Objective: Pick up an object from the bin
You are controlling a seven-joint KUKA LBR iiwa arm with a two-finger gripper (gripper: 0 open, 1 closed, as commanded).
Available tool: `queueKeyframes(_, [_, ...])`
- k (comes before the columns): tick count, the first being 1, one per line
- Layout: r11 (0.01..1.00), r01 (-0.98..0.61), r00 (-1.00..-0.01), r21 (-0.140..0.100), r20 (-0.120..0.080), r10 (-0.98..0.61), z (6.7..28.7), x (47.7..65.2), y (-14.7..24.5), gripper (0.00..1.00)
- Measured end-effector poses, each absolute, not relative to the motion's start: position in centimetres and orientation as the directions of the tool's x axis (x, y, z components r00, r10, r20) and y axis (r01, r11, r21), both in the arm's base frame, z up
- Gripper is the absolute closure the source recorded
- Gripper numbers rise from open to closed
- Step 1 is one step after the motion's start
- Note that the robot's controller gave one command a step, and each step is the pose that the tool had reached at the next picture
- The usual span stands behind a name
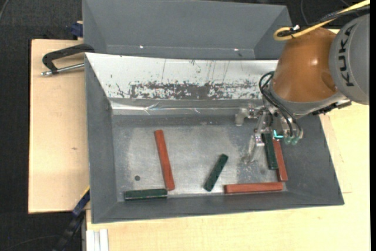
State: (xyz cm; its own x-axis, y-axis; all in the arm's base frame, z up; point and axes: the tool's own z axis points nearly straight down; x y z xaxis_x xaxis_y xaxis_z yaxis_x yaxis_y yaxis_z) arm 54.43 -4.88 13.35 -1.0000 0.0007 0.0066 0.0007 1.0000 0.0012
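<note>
Currently held in the bin (100,144): six slim bars, three red and three dark green, all lying flat on its floor and apart from the far wall. Gripper (257,150): low over the floor close to the right wall, below the arm's orange cover (302,67); whether it is open or closed cannot be told, and nothing can be seen gripped in it. Item nearest the gripper: right-hand green bar (270,153), just beside the gripper on its right-wall side, long axis running from far wall to near wall with a slight lean, its upper end hidden under the gripper's cabling. Right-hand red bar (281,164): alongside that green bar on the side nearer the right wall, same far-to-near heading, the two touching or very nearly so. Bottom red bar (254,188): against the near wall towards the right corner, long axis parallel to that wall, its right end close under the foot of the right-hand red bar. Diagonal green bar (215,172): mid-floor, slanting from lower left to upper right. Left red bar (164,160): left of centre, nearly far-to-near, leaning slightly. Corner green bar (145,194): along the near wall by the left corner, its right end meeting the foot of the left red bar.
</note>
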Motion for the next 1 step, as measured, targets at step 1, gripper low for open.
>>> queueKeyframes(1, [0.995,0.097,-0.995,0.003,0.007,0.097,6.78,51.77,1.53,0.0])
